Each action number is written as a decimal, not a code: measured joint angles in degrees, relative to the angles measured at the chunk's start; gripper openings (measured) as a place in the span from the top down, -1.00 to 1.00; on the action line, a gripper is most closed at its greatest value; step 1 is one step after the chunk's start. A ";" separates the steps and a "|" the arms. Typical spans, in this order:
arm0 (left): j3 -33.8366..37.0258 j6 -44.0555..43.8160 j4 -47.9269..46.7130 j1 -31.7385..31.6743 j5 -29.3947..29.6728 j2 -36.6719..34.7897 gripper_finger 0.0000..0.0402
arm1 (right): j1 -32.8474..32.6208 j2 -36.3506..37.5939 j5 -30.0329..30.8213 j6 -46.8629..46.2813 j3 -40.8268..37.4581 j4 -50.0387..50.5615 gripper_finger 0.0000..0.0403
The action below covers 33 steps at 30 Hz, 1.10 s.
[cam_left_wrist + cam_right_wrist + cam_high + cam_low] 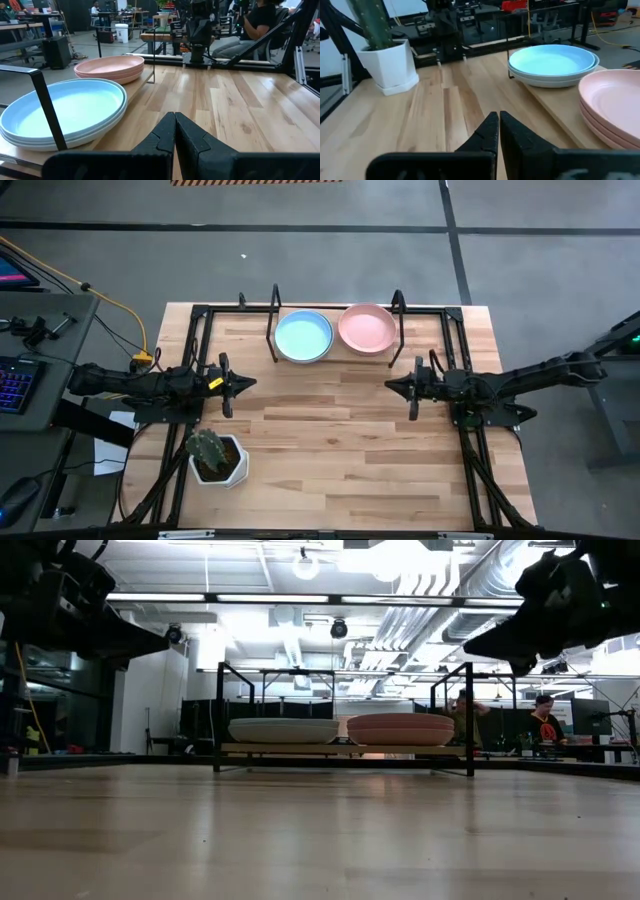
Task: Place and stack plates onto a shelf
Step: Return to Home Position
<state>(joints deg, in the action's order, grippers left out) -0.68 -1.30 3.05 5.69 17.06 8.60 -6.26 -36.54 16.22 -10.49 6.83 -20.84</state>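
Note:
A stack of light blue plates (303, 337) and a stack of pink plates (366, 328) rest side by side on the low light-wood shelf (334, 352) at the table's far edge, between its black upright brackets. The stacks also show in the left wrist view (62, 111) and the right wrist view (554, 62). My left gripper (246, 383) is shut and empty above the table's left half, clear of the shelf. My right gripper (393, 386) is shut and empty above the table's right half.
A white pot with a cactus (215, 457) stands near the table's front left corner. A black tube frame (200, 315) runs along the table's sides. People sit in the room beyond the table (545, 720). Bare wood lies between the two grippers.

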 joint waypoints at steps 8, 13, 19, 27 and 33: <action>-0.01 0.87 0.00 0.00 0.02 0.00 1.00 | 0.28 5.25 -0.19 0.35 -0.19 7.31 1.00; -0.01 0.87 0.00 0.00 0.04 0.00 1.00 | 0.28 12.95 0.06 -1.87 -0.21 15.03 1.00; -0.01 0.90 0.00 0.00 0.04 0.00 1.00 | -0.48 18.12 0.10 -1.20 -0.51 16.05 1.00; -0.01 0.92 0.01 0.00 0.09 0.01 1.00 | -2.53 18.63 -0.52 0.47 -5.83 6.51 1.00; -0.01 0.92 0.00 0.00 0.13 0.00 1.00 | -2.52 19.00 -0.71 4.39 -5.83 8.86 1.00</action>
<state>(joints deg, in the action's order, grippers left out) -0.69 -0.38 3.05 5.69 17.19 8.60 -8.77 -17.54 15.52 -6.10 0.99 -11.98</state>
